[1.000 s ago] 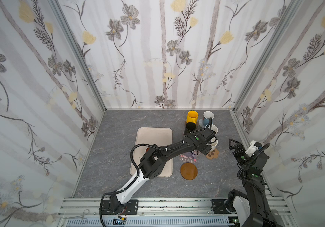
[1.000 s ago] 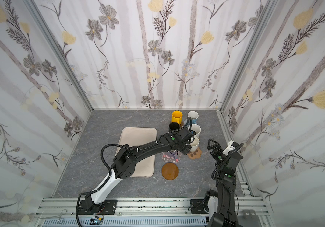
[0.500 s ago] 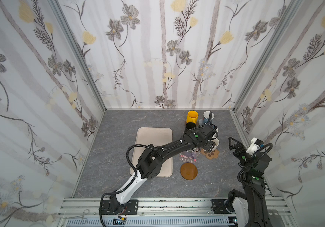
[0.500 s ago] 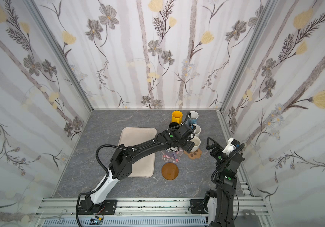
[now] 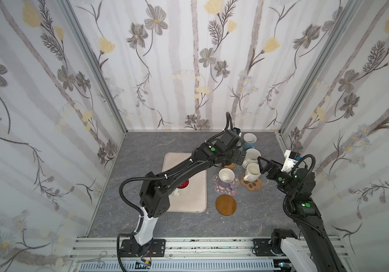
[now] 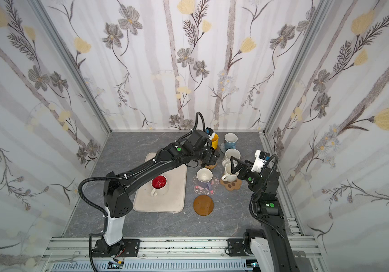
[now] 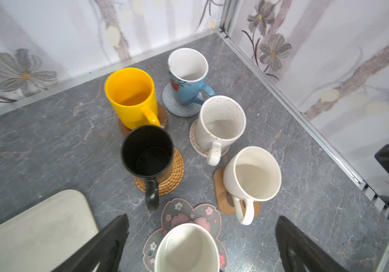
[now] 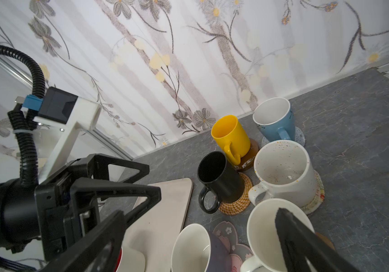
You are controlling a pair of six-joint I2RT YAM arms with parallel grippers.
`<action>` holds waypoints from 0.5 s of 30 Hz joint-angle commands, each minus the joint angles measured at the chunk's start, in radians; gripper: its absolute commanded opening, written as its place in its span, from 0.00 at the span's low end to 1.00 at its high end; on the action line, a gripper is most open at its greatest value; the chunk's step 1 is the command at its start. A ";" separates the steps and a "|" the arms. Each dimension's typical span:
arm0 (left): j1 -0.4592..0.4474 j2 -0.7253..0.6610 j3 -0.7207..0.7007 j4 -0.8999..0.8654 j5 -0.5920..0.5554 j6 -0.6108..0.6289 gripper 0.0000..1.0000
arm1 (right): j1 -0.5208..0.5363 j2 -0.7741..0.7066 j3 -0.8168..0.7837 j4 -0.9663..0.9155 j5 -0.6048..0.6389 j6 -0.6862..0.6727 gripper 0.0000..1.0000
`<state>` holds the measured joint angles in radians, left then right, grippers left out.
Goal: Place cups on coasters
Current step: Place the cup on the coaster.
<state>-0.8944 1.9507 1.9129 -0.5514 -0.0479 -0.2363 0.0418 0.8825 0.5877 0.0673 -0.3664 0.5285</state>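
Both top views look steeply down from overhead on the whole bench [image 5: 141, 146]. Both wrist views sit close, angled down, sharing the black cup [image 7: 147, 153].

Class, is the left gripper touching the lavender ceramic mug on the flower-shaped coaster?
Apart. The left wrist view shows the left gripper open, both fingers clear of the lavender ceramic mug.

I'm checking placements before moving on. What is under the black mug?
A golden woven round coaster lies under the black mug; its edge sticks out on the handle side. The coaster's middle is covered by the mug.
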 commanded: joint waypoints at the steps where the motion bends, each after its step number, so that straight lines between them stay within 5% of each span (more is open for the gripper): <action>1: 0.030 -0.097 -0.097 0.014 -0.046 -0.047 0.99 | 0.075 0.039 0.048 -0.053 0.075 -0.061 1.00; 9: 0.188 -0.420 -0.507 0.084 -0.114 -0.190 0.80 | 0.376 0.203 0.157 -0.087 0.224 -0.100 0.93; 15: 0.331 -0.653 -0.838 0.128 -0.106 -0.281 0.43 | 0.572 0.362 0.251 -0.063 0.272 -0.102 0.86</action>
<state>-0.5980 1.3510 1.1526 -0.4614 -0.1375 -0.4450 0.5705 1.1946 0.8108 -0.0147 -0.1474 0.4438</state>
